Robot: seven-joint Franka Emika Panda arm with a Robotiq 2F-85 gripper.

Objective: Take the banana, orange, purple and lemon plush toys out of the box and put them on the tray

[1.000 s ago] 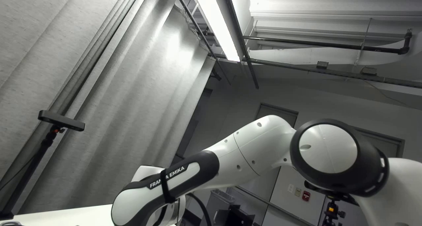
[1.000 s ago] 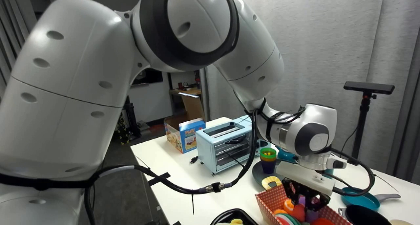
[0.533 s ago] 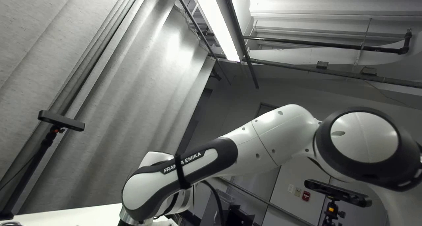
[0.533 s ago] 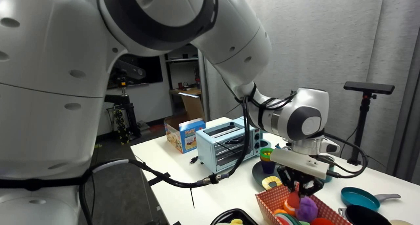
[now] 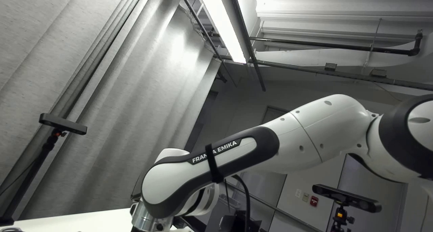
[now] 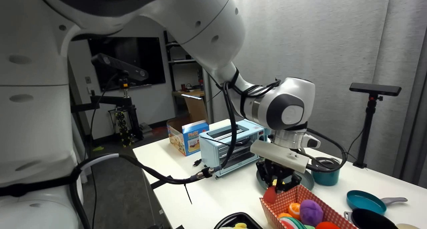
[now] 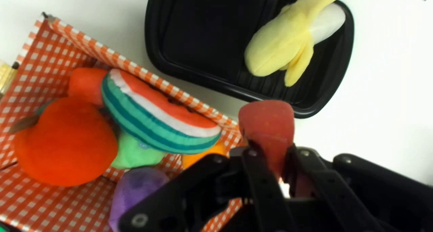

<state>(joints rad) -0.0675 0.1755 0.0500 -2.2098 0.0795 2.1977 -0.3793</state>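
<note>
The gripper (image 7: pixel 275 154) pinches a red plush toy (image 7: pixel 270 123); in an exterior view that toy hangs near a corner of the red-checked box (image 6: pixel 302 193). With the red toy as clock centre in the wrist view, the black tray (image 7: pixel 213 36) lies at 12 o'clock, and the banana plush (image 7: pixel 280 44) rests on the tray's 3 o'clock half. The box spreads out around 8 and 9 o'clock. Inside it are a watermelon slice plush (image 7: pixel 159 117) at 9, a round red-orange plush (image 7: pixel 69 142) with a brown stem farther out at 9, and the purple plush (image 7: pixel 138 188) at 8. In an exterior view the orange plush (image 6: pixel 294 209), marked like a cut fruit, lies in the box at 9 o'clock of the purple one. There, from the gripper, a light-blue toaster oven (image 6: pixel 241 155) stands at 10 and a teal frying pan (image 6: pixel 365 201) at 3, both on the white table (image 6: pixel 206 202).
</note>
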